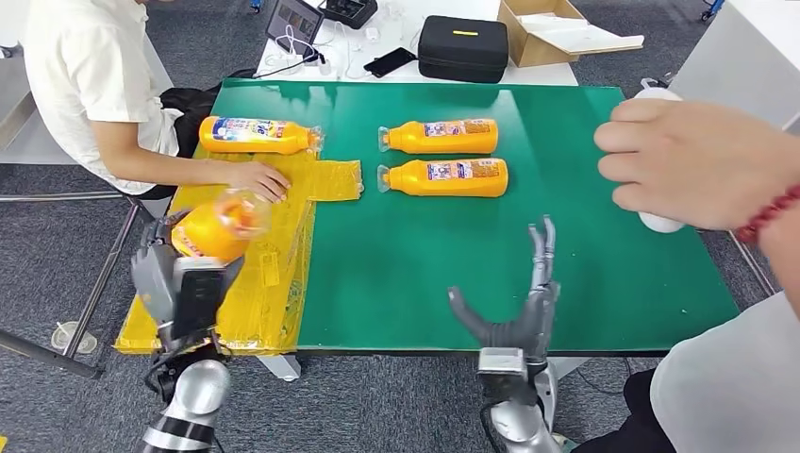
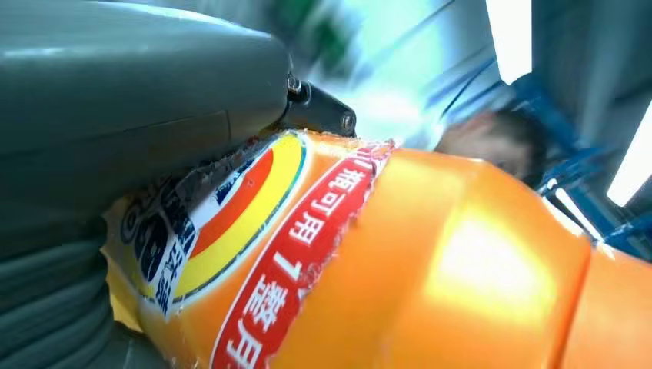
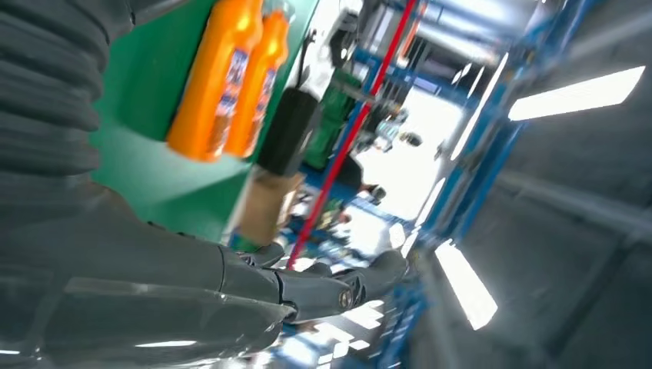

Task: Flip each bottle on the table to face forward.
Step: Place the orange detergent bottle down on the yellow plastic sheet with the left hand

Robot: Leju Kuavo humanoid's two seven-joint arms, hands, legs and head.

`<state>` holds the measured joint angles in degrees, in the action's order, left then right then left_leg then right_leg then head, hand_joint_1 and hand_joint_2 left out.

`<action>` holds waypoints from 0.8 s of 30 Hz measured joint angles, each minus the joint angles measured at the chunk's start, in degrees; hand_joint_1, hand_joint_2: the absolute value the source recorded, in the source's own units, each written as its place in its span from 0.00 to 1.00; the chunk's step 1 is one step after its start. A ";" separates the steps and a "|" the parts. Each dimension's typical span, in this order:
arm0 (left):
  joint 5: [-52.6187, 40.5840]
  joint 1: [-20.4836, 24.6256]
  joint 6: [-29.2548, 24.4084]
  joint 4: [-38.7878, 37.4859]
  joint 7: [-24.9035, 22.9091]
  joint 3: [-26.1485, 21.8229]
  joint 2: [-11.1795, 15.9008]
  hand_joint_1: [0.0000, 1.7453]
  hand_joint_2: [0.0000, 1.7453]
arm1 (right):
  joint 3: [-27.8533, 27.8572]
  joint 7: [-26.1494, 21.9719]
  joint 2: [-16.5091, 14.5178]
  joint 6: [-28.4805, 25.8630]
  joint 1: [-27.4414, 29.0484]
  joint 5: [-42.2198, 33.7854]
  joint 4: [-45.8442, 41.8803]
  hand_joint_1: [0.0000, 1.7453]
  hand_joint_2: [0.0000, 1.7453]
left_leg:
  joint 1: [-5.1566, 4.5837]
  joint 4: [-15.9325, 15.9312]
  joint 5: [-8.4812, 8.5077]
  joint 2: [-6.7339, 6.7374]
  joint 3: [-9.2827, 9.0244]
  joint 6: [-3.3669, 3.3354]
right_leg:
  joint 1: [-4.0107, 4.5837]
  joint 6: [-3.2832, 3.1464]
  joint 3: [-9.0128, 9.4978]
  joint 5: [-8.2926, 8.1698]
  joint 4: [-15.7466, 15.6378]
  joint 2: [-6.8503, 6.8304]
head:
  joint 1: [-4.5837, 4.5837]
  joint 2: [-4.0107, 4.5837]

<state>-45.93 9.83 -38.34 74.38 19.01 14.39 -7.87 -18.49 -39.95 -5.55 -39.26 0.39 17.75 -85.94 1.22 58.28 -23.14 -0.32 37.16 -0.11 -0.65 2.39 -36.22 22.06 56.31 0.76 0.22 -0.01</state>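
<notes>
My left hand [image 1: 175, 274] grips an orange bottle [image 1: 215, 226] lifted above the yellow taped patch [image 1: 283, 274] at the table's left end; in the left wrist view the held bottle [image 2: 430, 284] shows its torn label against my thumb. Another orange bottle [image 1: 257, 135] lies on the yellow patch farther back. Two more orange bottles [image 1: 441, 137] [image 1: 448, 176] lie side by side on the green table [image 1: 425, 255], caps to the left; the right wrist view shows this pair [image 3: 223, 77]. My right hand [image 1: 524, 307] stands open over the near table edge, fingers up, holding nothing.
A seated person's hand [image 1: 255, 179] rests on the yellow patch near my held bottle. Another person's hand [image 1: 698, 160] reaches in from the right over a white object [image 1: 660, 222]. A black case [image 1: 462, 47] and a cardboard box [image 1: 557, 28] sit on the white table behind.
</notes>
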 joint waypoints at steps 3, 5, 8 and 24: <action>-12.24 3.30 2.00 -6.02 -5.90 -2.09 1.95 1.00 1.00 | 0.49 0.00 0.09 1.48 0.01 -1.82 -0.07 0.00 1.00 | 0.01 0.00 0.06 0.00 -0.01 0.02 | 0.01 -0.02 0.01 -0.03 0.01 -0.01 | 0.01 0.01; -12.43 4.87 2.67 -9.37 -7.31 -2.64 2.85 1.00 1.00 | 0.66 0.00 0.10 1.84 0.05 -2.10 -0.07 0.00 1.00 | 0.01 0.00 0.10 0.02 -0.01 0.05 | 0.02 -0.03 -0.01 -0.05 0.03 0.00 | 0.02 0.01; -13.42 7.33 4.53 -14.20 -8.95 -2.81 3.67 1.00 1.00 | 0.82 0.00 0.11 2.52 0.06 -2.65 -0.07 0.00 1.00 | 0.01 0.00 0.13 0.00 0.00 0.05 | 0.01 -0.03 -0.01 -0.05 0.03 -0.01 | 0.01 0.01; -17.43 16.19 14.18 -34.73 -11.02 -0.76 5.04 1.00 1.00 | 1.10 0.00 0.13 4.39 0.56 -4.83 0.77 0.00 1.00 | 0.01 0.00 0.12 0.00 0.04 0.06 | 0.01 -0.02 -0.05 -0.04 0.03 0.00 | 0.02 0.01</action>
<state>-63.36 26.02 -24.15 39.65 7.98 13.63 -2.84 -17.39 -39.95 -5.43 -34.87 0.95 12.91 -85.17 1.23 58.28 -23.03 -0.32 37.20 -0.06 -0.64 2.37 -36.26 22.02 56.34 0.76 0.24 0.00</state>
